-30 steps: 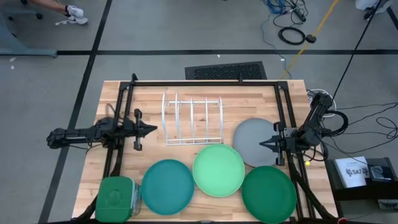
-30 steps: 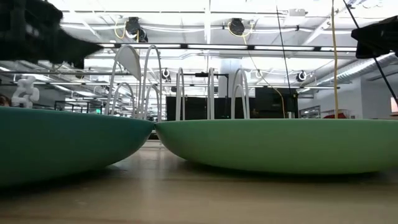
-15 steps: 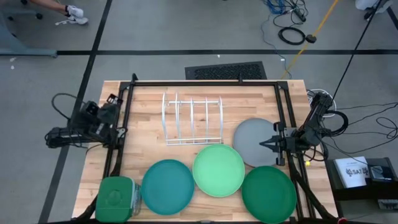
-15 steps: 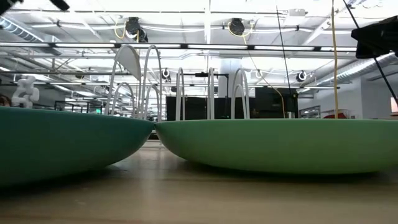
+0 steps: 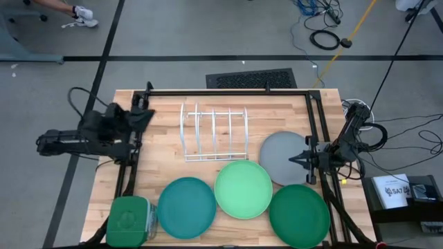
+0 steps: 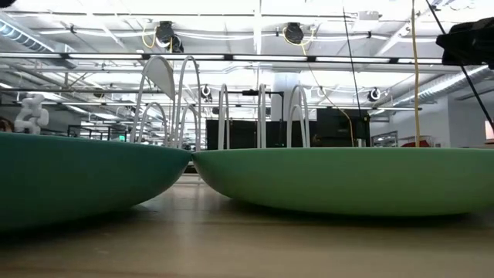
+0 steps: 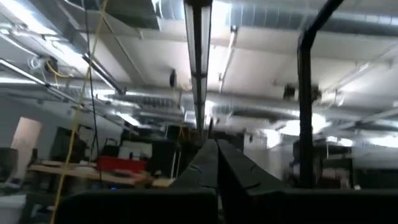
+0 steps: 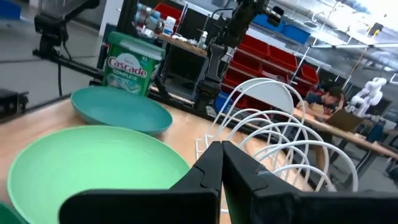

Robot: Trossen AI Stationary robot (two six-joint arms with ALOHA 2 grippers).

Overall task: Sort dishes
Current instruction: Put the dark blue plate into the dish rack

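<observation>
Four plates lie flat on the wooden table: teal (image 5: 187,207), light mint green (image 5: 243,189), dark green (image 5: 299,216) in a row along the near edge, and grey (image 5: 282,158) behind them at the right. My left gripper (image 5: 144,111) is shut and empty, raised at the table's far left and tipped upward; its wrist view (image 7: 217,148) shows the ceiling and the room beyond. My right gripper (image 5: 292,159) is shut and empty, held level above the grey plate's right part and pointing toward the table's left; its wrist view (image 8: 221,148) looks over the mint plate (image 8: 93,168).
A white wire rack (image 5: 213,133) stands with one white plate in it at the table's middle, behind the plates. A green square lidded container (image 5: 129,220) stands at the near left corner. A black frame (image 5: 228,92) runs round the table's edges. Bare wood lies between the rack and the left arm.
My left gripper has drawn back from beside the rack toward the table's left edge, then gone up and toward the far edge, tipping upward. It has left the low view. My right gripper and the plates have kept still.
</observation>
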